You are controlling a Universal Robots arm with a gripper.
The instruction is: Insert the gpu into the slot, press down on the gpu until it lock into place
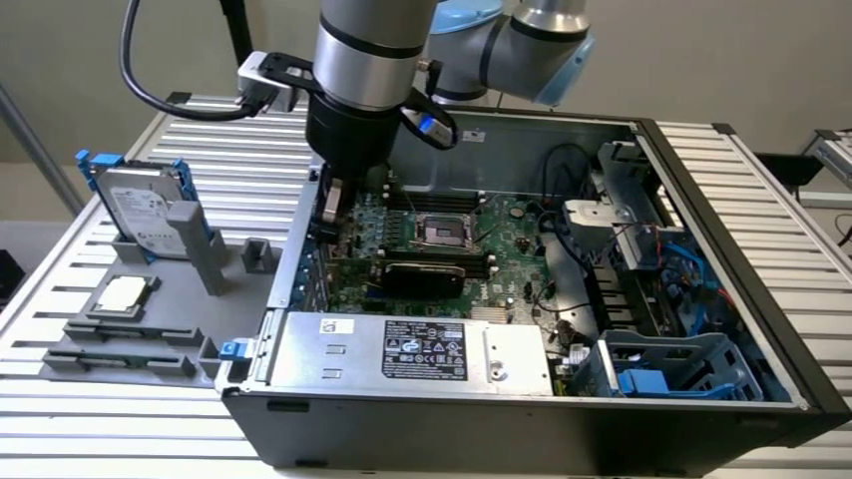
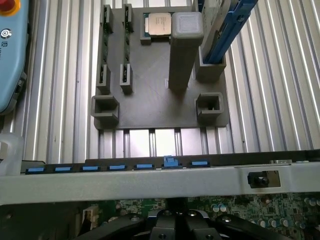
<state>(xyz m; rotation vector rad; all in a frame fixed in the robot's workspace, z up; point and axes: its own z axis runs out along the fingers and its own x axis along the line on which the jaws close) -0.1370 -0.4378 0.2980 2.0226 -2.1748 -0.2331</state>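
The gpu (image 1: 413,271) is a flat black card standing edge-down across the motherboard (image 1: 513,235) inside the open case, just behind the silver power supply (image 1: 419,349). The card covers the blue slot, so the slot is hidden. My gripper (image 1: 330,222) hangs inside the case by the wall at the exterior view's left, above and just beyond that end of the card, not touching it. Its dark fingers (image 2: 175,220) are drawn together with nothing between them. In the wrist view the gripper sits over the case rim (image 2: 150,177) and the board edge (image 2: 240,207).
Outside the case, at the exterior view's left, a grey fixture plate (image 2: 150,100) carries a tall post (image 2: 184,47), a hard drive with blue rails (image 1: 140,205), a CPU chip (image 1: 123,294) and memory sticks (image 1: 120,344). The square CPU socket (image 1: 442,232) and cables (image 1: 586,249) lie inside.
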